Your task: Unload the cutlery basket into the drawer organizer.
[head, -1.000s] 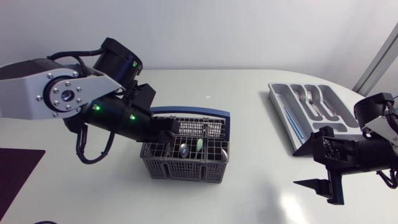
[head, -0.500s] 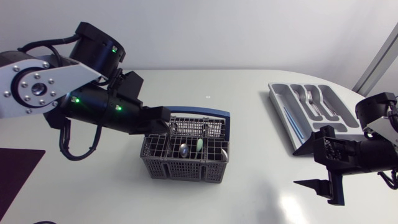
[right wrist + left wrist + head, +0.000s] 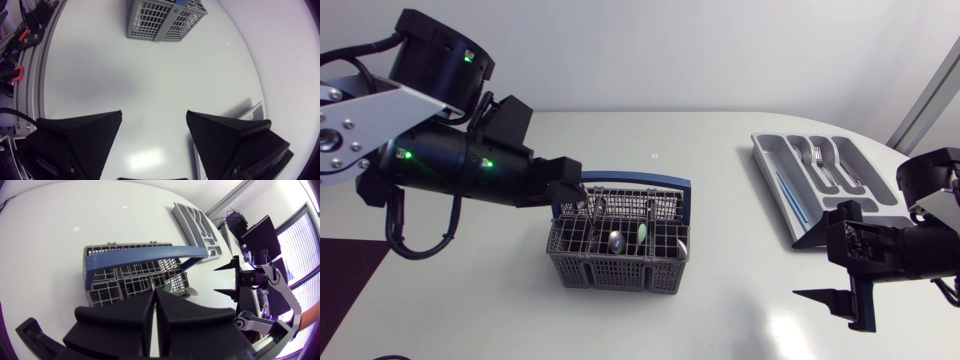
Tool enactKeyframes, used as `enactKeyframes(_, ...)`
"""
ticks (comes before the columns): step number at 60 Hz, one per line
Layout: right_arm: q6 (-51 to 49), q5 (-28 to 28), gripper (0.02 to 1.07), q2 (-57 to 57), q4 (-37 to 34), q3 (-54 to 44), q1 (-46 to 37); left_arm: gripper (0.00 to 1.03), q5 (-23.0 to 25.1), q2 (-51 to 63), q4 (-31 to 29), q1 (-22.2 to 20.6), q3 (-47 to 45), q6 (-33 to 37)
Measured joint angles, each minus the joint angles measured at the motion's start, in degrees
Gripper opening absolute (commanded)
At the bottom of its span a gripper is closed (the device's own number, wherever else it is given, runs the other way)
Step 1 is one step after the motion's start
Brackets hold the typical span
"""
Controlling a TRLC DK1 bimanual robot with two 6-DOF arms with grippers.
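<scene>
The grey wire cutlery basket (image 3: 618,250) with a blue handle stands mid-table, with two spoons (image 3: 617,240) and other cutlery in it. My left gripper (image 3: 578,200) is at the basket's back left corner, just above its rim. In the left wrist view its fingers (image 3: 154,294) are pressed together, a thin metal utensil shows between them, and the basket (image 3: 135,272) lies ahead. The grey drawer organizer (image 3: 765,150) lies at the far right with forks (image 3: 817,160) in it. My right gripper (image 3: 810,268) hovers in front of the organizer, fingers wide apart (image 3: 154,115) and empty.
In the right wrist view the basket (image 3: 162,17) is far ahead across bare white table, and a corner of the organizer (image 3: 252,112) shows beside one finger. The table's rounded edge runs close behind the organizer.
My left arm has risen, keeping its gripper at the basket's back left corner. The right arm has stayed put.
</scene>
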Motion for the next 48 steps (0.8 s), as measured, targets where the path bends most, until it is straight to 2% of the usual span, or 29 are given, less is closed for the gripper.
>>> enactKeyframes(34,0.8,0.0,0.95,-4.2,-1.5,-0.6,0.3,0.04,-4.3,-4.6,0.0,-0.5,-0.3,-0.9)
enactKeyframes(48,3.3,-1.6,0.95,-5.9,-2.0,-0.6,0.3,0.04,-4.5,-7.7,0.0,-3.8,-0.3,-2.6)
